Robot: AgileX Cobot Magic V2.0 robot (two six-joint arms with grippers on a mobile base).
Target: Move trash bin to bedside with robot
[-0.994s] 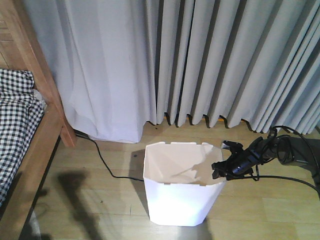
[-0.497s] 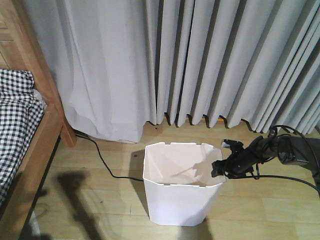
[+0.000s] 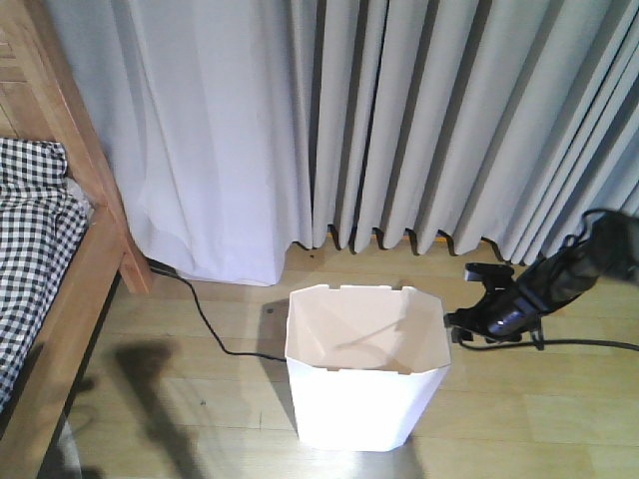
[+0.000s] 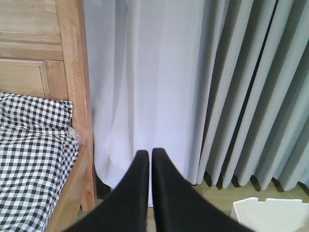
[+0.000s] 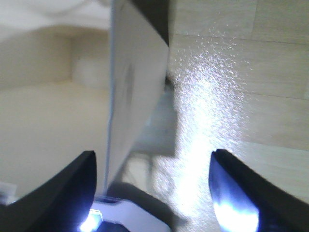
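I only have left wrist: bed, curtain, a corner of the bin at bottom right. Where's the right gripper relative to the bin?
Observer: Front view puts the right gripper at the rim of the bin, on the side away from the bed.
Operator: Gripping it?
Observer: No. Right wrist view shows it open, astride the bin wall: one finger inside, the other outside.
Operator: Anything between bin and bed?
Observer: A black cable lies on the floor between the bin and the bed frame.
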